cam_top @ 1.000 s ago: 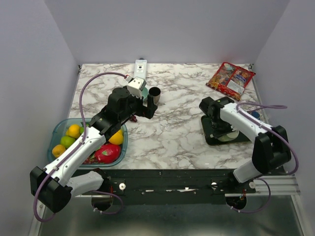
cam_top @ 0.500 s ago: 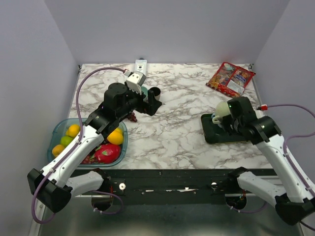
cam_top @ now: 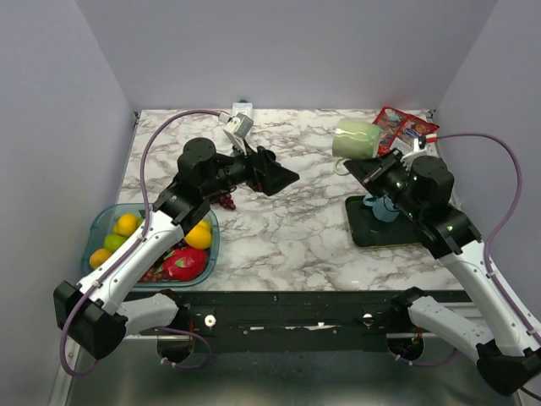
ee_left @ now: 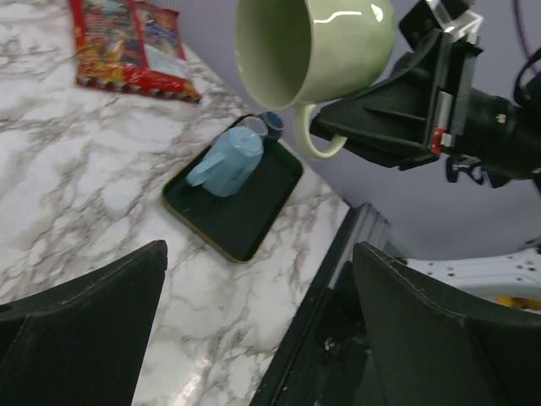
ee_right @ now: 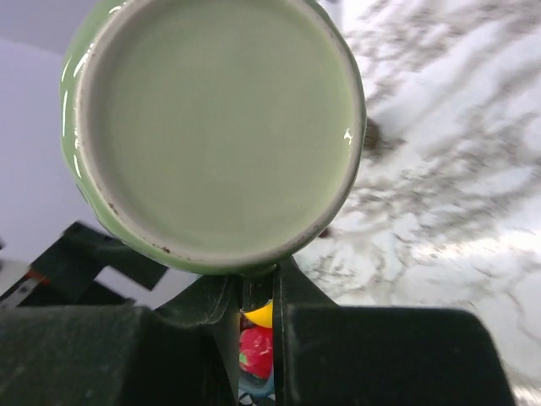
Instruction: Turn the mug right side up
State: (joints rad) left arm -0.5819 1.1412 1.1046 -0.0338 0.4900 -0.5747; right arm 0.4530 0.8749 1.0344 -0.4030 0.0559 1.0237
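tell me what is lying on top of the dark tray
A light blue cup-like container lies on its side on the dark tray, with a small dark blue piece by it. Overhead, the right arm covers the tray's right part.

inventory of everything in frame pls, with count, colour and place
mug: 1, light green, in the air on its side, held by the right fingers
small cup: 1, blue, lying on the tray
tray: 1, black, right side of the table
snack bag: 1, red, back right corner
bowl: 1, teal, front left
fruit: several, orange, green and pink, in the bowl
grapes: 1 bunch, dark red, on the table beside the bowl
table: 1, white and grey marble
left gripper: 1, black, fingers open, empty, above mid table
right gripper: 1, black, fingers shut on the mug
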